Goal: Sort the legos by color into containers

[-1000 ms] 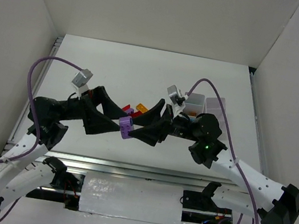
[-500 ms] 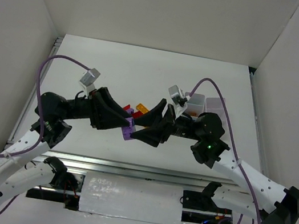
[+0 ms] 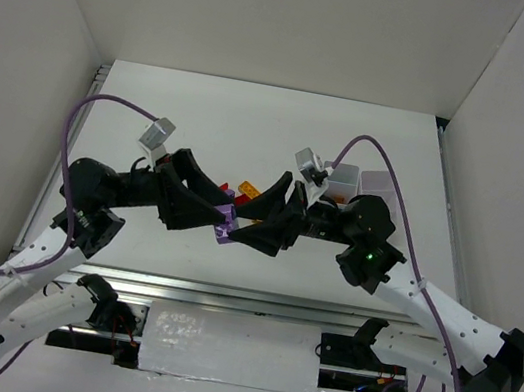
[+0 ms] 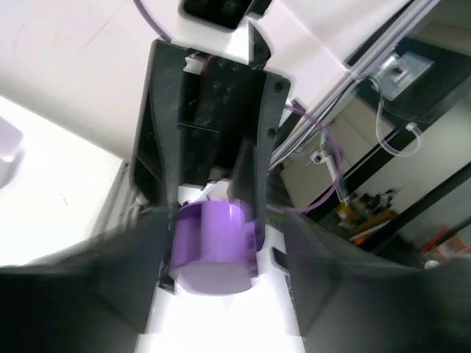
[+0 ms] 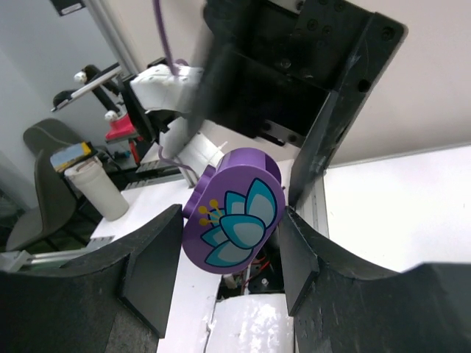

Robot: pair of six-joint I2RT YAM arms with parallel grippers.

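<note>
Left gripper (image 3: pixel 219 219) is open around purple lego (image 3: pixel 227 226) above white table (image 3: pixel 254 124).

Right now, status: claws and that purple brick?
Right claw shut on purple oval brick, mid-air. Left claw open around it from the opposite side. Nothing in the way.

1. No words, numbers or brand names can be read in any view.
2. The only printed mark is a teal flower (image 5: pixel 239 220) with small yellow dots. It stands on the flat face of the purple lego (image 5: pixel 234 168), in the right wrist view.
</note>
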